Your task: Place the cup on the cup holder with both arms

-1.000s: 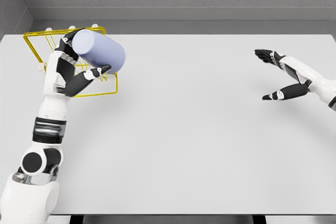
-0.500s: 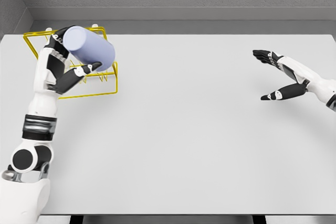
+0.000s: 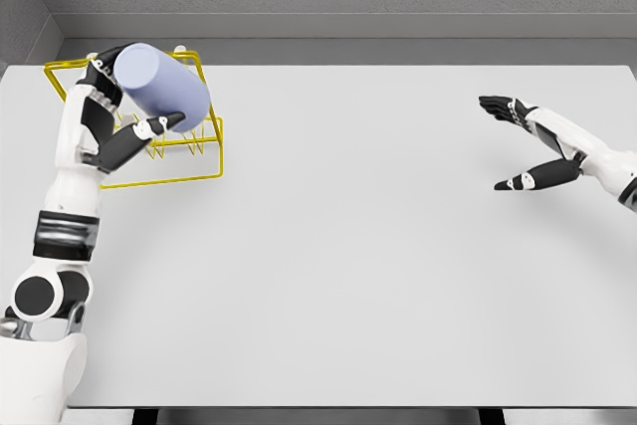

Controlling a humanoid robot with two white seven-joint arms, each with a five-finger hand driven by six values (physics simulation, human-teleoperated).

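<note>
Surface: white table under a grey wall.
Cup: pale blue cup, tilted on its side, over the yellow wire cup holder at the far left corner.
Left hand: left hand grasps the cup (thumb beneath it).
Right hand: right hand hovers far right, fingers spread, holding nothing.

A wide, pale grey bench fills most of the view, backed by a grey wall. A yellow wire cup holder sits directly on its far left corner, near the back edge
</note>
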